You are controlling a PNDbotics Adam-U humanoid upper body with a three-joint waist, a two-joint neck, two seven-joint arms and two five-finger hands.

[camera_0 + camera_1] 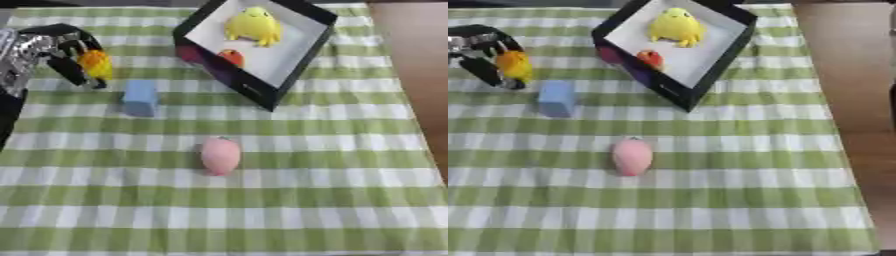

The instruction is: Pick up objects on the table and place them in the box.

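Left hand (61, 52) has fingers curled round our orange-yellow toy (95, 64), far left of the box (297, 60). Risk: toy slips en route, or we clip the blue block (140, 97) w/ the fingers.

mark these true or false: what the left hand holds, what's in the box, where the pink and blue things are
1. The left hand is curled round a yellow-orange toy. True.
2. The box is empty. False: a yellow toy and a small red thing lie in it.
3. The pink egg lies on the cloth, outside the box. True.
4. The blue block is in the box. False: it sits on the cloth, left of the box.
5. The right hand is holding the pink egg. False: no right hand shows.
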